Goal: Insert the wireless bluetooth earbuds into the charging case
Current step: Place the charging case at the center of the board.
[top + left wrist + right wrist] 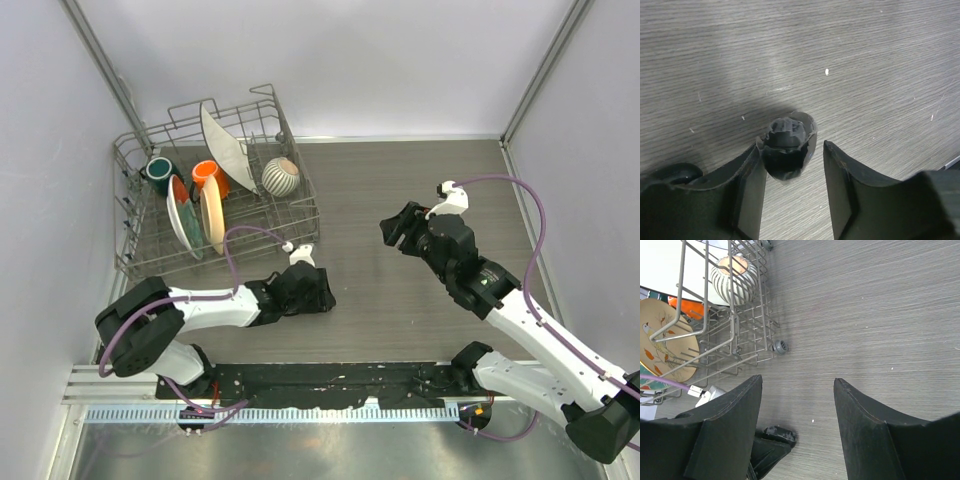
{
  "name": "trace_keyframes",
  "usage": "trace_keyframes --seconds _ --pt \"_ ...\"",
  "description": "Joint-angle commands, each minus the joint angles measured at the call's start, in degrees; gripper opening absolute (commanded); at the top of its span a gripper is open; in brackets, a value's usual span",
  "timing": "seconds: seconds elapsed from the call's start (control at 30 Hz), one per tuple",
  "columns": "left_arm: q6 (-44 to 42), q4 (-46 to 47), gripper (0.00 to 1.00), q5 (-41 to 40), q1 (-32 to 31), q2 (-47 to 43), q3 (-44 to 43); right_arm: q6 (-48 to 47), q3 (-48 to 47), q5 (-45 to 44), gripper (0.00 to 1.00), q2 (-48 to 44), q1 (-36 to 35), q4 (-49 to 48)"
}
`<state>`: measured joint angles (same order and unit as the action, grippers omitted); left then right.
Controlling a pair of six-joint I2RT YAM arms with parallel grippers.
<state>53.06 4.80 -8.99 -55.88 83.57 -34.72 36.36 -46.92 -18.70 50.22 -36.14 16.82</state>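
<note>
L gripper (316,291) is down low on the table (420,175), near the front-right corner of the dish rack (125,215). Jaws are apart, not clamped on anything. In L wrist cam, one small glossy black earbud (787,146) sits on the wood between the fingers. It's up against the inner face of the finger (747,190) on the left of that view, w/ a clear gap to the other finger. Can't tell its orientation, too dark.

R gripper (396,232) hangs above mid-table, well apart from L, jaws spread wide w/ nothing between them. R wrist cam shows bare wood and the tip of L gripper between its fingers, w/ the rack off to one side.

Rack at far left holds a striped cup (280,176), an orange cup (205,174), a teal cup (158,170) and plates stood on edge.
</note>
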Motion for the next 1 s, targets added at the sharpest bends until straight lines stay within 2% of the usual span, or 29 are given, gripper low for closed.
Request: trace_keyframes --seconds 0.0,0.23,0.27,0.37,0.53,0.63,0.7,0.73,0.8,0.9,0.97 --pt "-0.9 -1.5 0.58 -0.9 -0.3 -0.3 -1.4 -0.3 -0.3 -0.8 0.65 -1.1 0.4 -0.9" --pt "-1.3 -2.8 0.62 -1.6 -0.2 -2.8 -1.1 -0.3 -0.2 -0.8 0.64 -0.9 0.4 -0.7" --pt "-1.5 -3.0 0.7 -1.6 -0.2 -3.2 -1.1 -0.3 -0.2 -0.8 0.65 -0.8 0.4 -0.8" --pt "-2.0 -3.7 0.78 -2.3 -0.3 -5.1 -1.1 -0.4 -0.3 -0.6 0.65 -0.7 0.4 -0.8" --pt "-3.2 -4.6 0.8 -2.8 -0.6 -9.2 -1.0 -0.1 -0.2 -0.6 0.64 -0.7 0.5 -0.8" --pt "-5.4 -6.0 0.84 -2.5 -1.1 -11.8 -2.0 -0.1 -0.3 -0.6 0.64 -0.7 0.5 -0.8" --pt "-9.6 -6.5 0.85 1.2 -1.3 -14.0 -3.1 -0.1 -0.3 -0.9 0.65 -0.8 0.5 -0.8" --pt "-10.9 -6.6 0.94 1.9 -1.3 -14.7 -4.4 -0.1 -0.3 -0.9 0.65 -0.8 0.5 -0.7" --pt "-13.9 -7.8 0.99 3.4 -1.4 -17.6 -5.5 -0.1 -0.4 -1.0 0.64 -0.8 0.5 -0.8" --pt "-17.2 -7.5 1.0 1.6 -1.4 -23.3 -6.6 -0.1 -0.5 -1.1 0.65 -0.8 0.5 -0.8" --pt "-18.4 -7.9 1.0 -3.2 -1.5 -26.9 -6.9 -0.1 -0.5 -1.1 0.65 -0.9 0.5 -0.8"
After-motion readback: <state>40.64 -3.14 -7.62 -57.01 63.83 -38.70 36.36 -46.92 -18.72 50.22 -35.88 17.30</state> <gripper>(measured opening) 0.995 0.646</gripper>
